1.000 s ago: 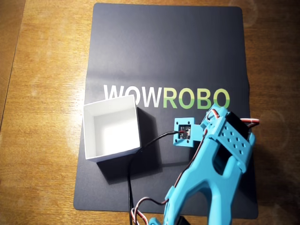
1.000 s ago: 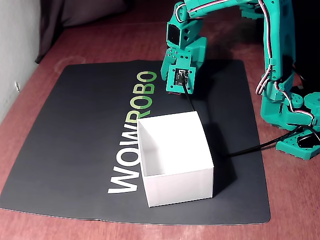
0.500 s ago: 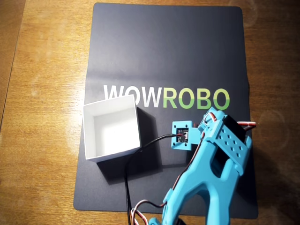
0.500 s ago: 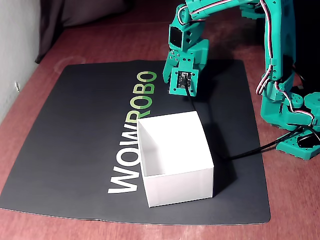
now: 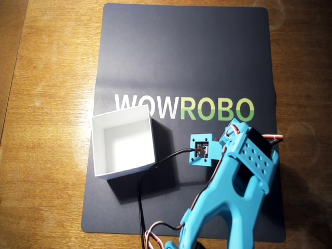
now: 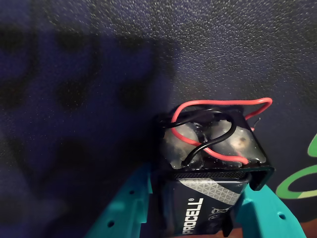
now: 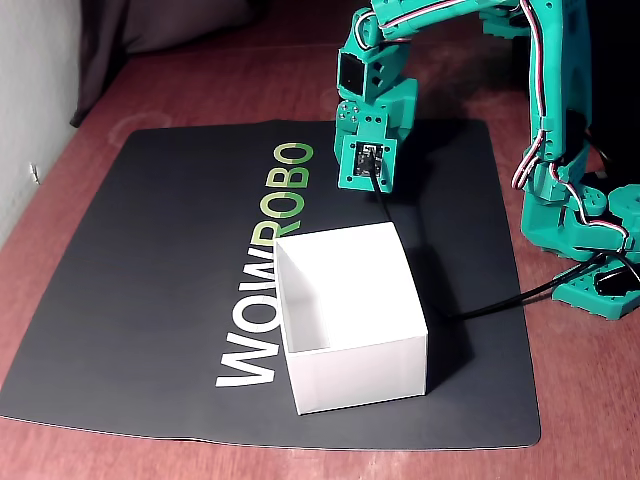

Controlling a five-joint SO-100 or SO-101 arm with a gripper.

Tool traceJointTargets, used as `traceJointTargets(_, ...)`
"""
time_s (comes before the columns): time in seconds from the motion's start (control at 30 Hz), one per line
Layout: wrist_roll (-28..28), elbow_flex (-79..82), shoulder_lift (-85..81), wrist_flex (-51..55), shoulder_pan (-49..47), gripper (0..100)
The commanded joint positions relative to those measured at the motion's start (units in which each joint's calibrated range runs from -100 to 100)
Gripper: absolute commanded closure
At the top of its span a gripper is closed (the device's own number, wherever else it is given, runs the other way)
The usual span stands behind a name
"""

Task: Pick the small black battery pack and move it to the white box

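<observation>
1. Wrist view: the gripper has its two teal fingers clamped on either side of the small black battery pack, so it's closed on it, not just sitting next to it.
2. The pack is a black block with white "PROCELL" lettering down its face. Red and black wires loop over its top end, which looks covered in clear glue.
3. Under the pack there's only the dark mat, with a bit of green lettering at the right edge. Can't tell from this view whether the pack is touching the mat or lifted off it.
4. The overhead view hides the pack under the arm, which comes up from the bottom edge.
5. The white box sits open just left of the wrist in the overhead view, near but apart.
6. Fixed view: the arm arches over from the right, wrist pointing down behind the box.
</observation>
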Motion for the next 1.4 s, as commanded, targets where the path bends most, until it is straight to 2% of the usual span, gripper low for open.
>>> traceJointTargets(0.0,-0.1,1.3,0.0,0.7,1.8,88)
traceJointTargets(1.37,-0.5,-2.2,-1.2,0.2,3.0,92)
